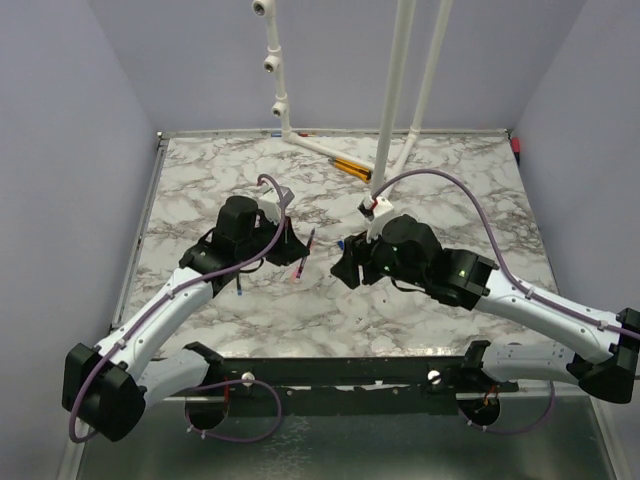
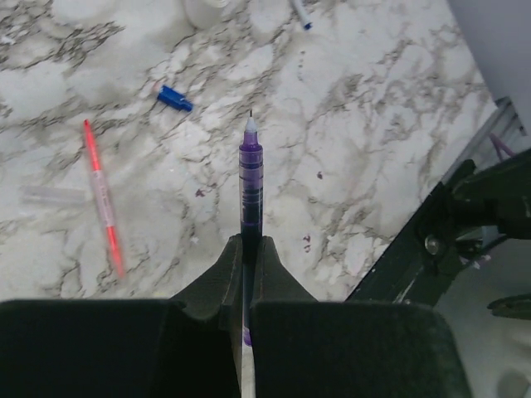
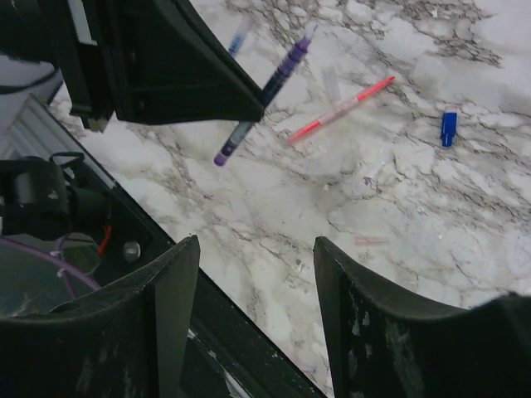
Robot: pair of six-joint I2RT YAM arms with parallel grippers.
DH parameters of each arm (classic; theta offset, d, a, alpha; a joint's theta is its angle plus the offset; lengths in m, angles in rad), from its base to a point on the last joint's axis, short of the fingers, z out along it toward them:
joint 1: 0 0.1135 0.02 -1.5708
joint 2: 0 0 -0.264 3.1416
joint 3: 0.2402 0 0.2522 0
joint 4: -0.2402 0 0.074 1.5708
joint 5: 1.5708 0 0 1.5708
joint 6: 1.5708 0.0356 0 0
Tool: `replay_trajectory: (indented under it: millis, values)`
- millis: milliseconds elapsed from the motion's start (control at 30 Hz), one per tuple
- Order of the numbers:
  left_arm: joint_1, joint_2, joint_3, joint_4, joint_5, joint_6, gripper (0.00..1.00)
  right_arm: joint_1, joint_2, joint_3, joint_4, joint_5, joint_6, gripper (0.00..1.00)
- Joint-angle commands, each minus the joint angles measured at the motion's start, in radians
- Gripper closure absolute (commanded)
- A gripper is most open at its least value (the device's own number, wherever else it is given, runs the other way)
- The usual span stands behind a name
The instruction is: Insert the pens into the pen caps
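Marbled grey-and-white tabletop [image 1: 440, 200] fills the scene between pale lilac walls. A white pipe frame [image 1: 395, 90] stands at its far edge, and orange-and-black sticks [image 1: 350, 165] lie beside the frame's base.

On the left, the left tool [image 2: 250, 242] is pinched tight on the barrel of the blue-violet pen [image 2: 250, 178]. The pen is lifted off the marble, its bare writing tip pointing away from the tool.

In the left wrist view, the pink-red pen [image 2: 104, 195] lies flat on the tabletop to the left of the held pen. A small blue cap [image 2: 174, 98] lies farther out between the two, touching neither.

On the right, the right tool [image 3: 255, 245] hovers above the tabletop facing the left tool, its jaws spread wide with nothing between them. Its camera shows the held pen tilted in the air, with the pink-red pen and the blue cap lying on the marble beyond it.
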Motion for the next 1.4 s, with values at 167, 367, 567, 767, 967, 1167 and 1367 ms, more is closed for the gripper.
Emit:
replay_trajectory:
  millis: [167,367,567,767,967,1167,1367]
  values:
    - [-0.006,-0.136,-0.086,0.199,0.268,-0.035,1.0,-0.031,0.032,0.063,0.15,-0.11,0.03,0.39]
    - [-0.013,-0.229,-0.139,0.315,0.328,-0.098,1.0,-0.036,0.009,0.031,0.237,-0.115,0.068,0.38]
    - [-0.014,-0.29,-0.176,0.403,0.379,-0.137,1.0,-0.036,0.009,0.023,0.296,-0.103,0.093,0.38]
    - [-0.016,-0.308,-0.185,0.423,0.401,-0.145,1.0,-0.036,-0.007,-0.01,0.379,-0.142,0.092,0.42]
    - [-0.018,-0.306,-0.188,0.43,0.405,-0.148,1.0,-0.036,-0.02,-0.038,0.441,-0.193,0.092,0.5]
    - [-0.019,-0.303,-0.192,0.435,0.409,-0.153,1.0,-0.036,-0.013,-0.04,0.444,-0.203,0.092,0.58]
    - [-0.021,-0.298,-0.191,0.44,0.418,-0.156,1.0,-0.036,0.005,-0.036,0.444,-0.216,0.09,0.7]
